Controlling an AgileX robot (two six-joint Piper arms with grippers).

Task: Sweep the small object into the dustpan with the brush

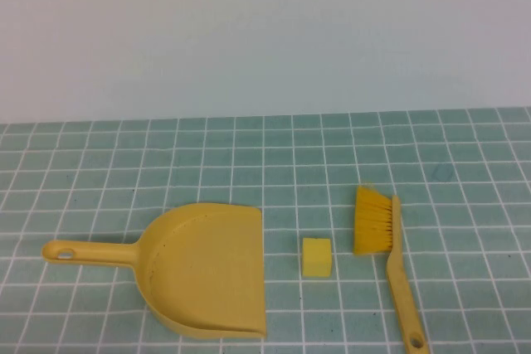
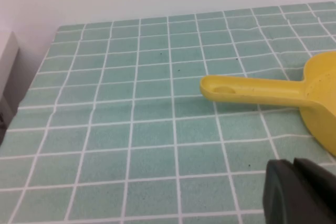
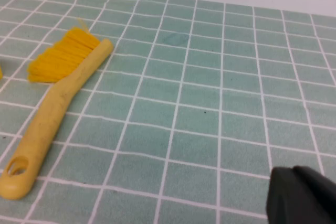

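I see the cube (image 1: 316, 257) lying on the tiled surface (image 1: 265, 155), between the dustpan (image 1: 207, 271) and the brush (image 1: 388, 254), apart from both. It sits just off the dustpan's straight edge, which faces it, and a little nearer than the bristles.

The dustpan lies flat on the left, scoop open upward, its slim handle pointing away to the left with the hole at its far end. In my left wrist view that handle (image 2: 252, 90) crosses the tiles, with the rim of the scoop at the edge of view.

The brush lies flat on the right of the cube, bristles pointing toward the cube's side, handle running toward me with the hole at the near end. My right wrist view shows the brush (image 3: 58, 108) whole, bristles fanned out, nothing touching it.

Neither arm shows in the high view. The left gripper (image 2: 299, 192) appears only as a dark corner in its wrist view, above the surface near the dustpan handle; it is shut. The right gripper (image 3: 302, 195) is likewise 1 dark corner, above bare tiles well apart from the brush; it is shut. Neither holds anything I can see.
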